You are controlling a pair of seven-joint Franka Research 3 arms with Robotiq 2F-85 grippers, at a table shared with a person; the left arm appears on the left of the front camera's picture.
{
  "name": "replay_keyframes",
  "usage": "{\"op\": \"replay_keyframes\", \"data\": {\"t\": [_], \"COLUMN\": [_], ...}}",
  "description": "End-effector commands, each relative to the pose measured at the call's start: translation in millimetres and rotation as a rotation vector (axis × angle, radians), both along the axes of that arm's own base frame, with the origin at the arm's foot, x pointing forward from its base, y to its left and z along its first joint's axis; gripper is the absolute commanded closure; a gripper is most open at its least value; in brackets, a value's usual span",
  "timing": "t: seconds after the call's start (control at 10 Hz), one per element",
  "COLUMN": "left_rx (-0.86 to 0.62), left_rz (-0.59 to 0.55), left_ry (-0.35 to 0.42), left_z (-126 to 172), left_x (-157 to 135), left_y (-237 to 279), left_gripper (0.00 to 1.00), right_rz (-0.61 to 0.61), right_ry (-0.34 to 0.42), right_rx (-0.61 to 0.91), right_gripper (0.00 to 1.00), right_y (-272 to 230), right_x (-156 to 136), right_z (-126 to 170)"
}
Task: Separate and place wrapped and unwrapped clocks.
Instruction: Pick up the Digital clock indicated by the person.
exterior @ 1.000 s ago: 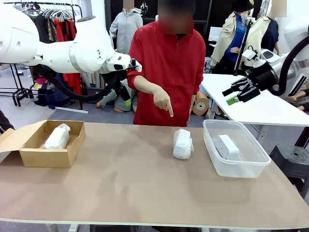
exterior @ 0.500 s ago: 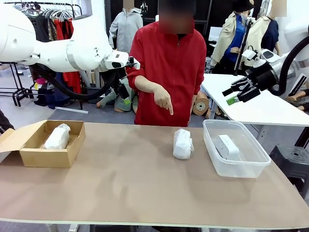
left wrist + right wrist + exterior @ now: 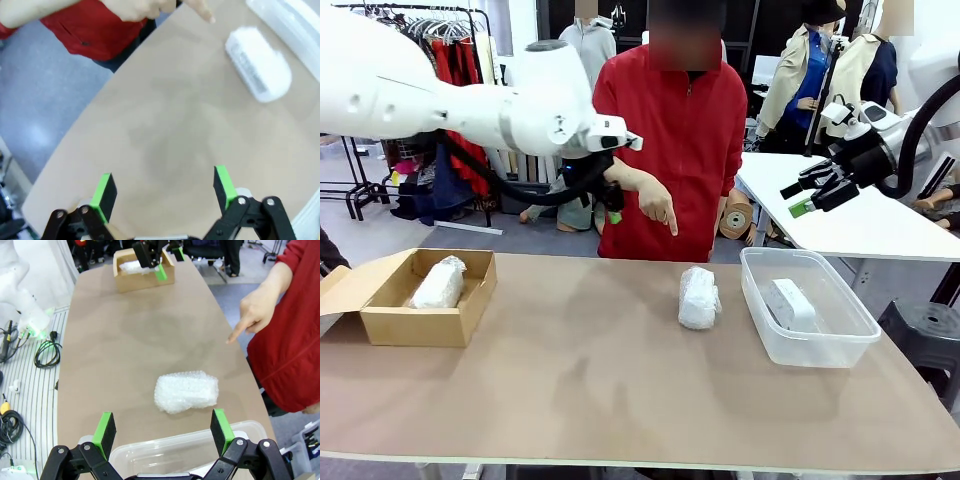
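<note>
Left tool (image 3: 610, 208): jaws spread wide, nothing between them. It hangs in the air near the far edge of the worktop (image 3: 590, 390), just beside the person's hand (image 3: 658, 210), whose forefinger points downward. Left wrist view: green pads (image 3: 106, 192) bare, tan worktop below.

Right tool (image 3: 796, 198): jaws also wide, holding nothing. It is raised at the right side, well apart from everything on the worktop.

One bubble-wrap bundle (image 3: 698, 297) lies alone mid-worktop, under the pointing finger, just left of the clear plastic tub (image 3: 810, 350) and not touching it. A second bundle (image 3: 438, 283) lies inside the open cardboard box (image 3: 430, 325) at the left end. The bare white clock (image 3: 790, 303) lies in the tub.
</note>
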State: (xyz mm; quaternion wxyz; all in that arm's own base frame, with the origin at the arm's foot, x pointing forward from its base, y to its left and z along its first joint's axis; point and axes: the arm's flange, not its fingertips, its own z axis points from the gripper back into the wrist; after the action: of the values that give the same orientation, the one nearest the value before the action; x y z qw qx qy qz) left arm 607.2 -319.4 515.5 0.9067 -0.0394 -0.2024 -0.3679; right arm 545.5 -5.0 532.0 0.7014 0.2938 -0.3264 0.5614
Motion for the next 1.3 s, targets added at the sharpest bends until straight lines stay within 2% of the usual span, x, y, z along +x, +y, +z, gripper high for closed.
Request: {"op": "replay_keyframes", "data": {"t": [0.0, 0.2, 0.4, 0.5, 0.6, 0.7, 0.9, 1.0, 1.2], "left_rx": [-0.030, -0.027, -0.015, -0.022, -0.013, -0.028, -0.096, -0.048, -0.048], "left_rz": [0.094, 0.165, 0.151, 0.235, 0.224, 0.215, 0.160, 0.184, 0.184], "left_ry": [-0.014, -0.034, -0.043, -0.019, -0.052, -0.036, -0.002, -0.023, -0.023], "left_z": [-4, -20, -30, -29, -31, -36, -40, -46, -46], "left_x": [14, 16, 12, 11, 12, 11, 16, -4, -4], "left_y": [-32, -71, -119, -138, -152, -166, -173, -165, -165], "left_gripper": [0.00, 0.00, 0.00, 0.00, 0.00, 0.00, 0.00, 0.00, 0.00], "right_rz": [0.000, 0.000, 0.000, 0.000, 0.000, 0.000, 0.000, 0.000, 0.000], "right_ry": [-0.004, -0.004, -0.004, -0.004, -0.004, -0.004, -0.004, -0.004, -0.004], "right_rx": [0.001, 0.001, 0.001, 0.001, 0.001, 0.001, 0.001, 0.001, 0.001], "right_gripper": [0.00, 0.00, 0.00, 0.00, 0.00, 0.00, 0.00, 0.00, 0.00], "right_y": [1, 1, 1, 1, 1, 1, 1, 1, 1], "right_x": [0, 0, 0, 0, 0, 0, 0, 0, 0], "right_z": [2, 2, 2, 2, 2, 2, 2, 2, 2]}}
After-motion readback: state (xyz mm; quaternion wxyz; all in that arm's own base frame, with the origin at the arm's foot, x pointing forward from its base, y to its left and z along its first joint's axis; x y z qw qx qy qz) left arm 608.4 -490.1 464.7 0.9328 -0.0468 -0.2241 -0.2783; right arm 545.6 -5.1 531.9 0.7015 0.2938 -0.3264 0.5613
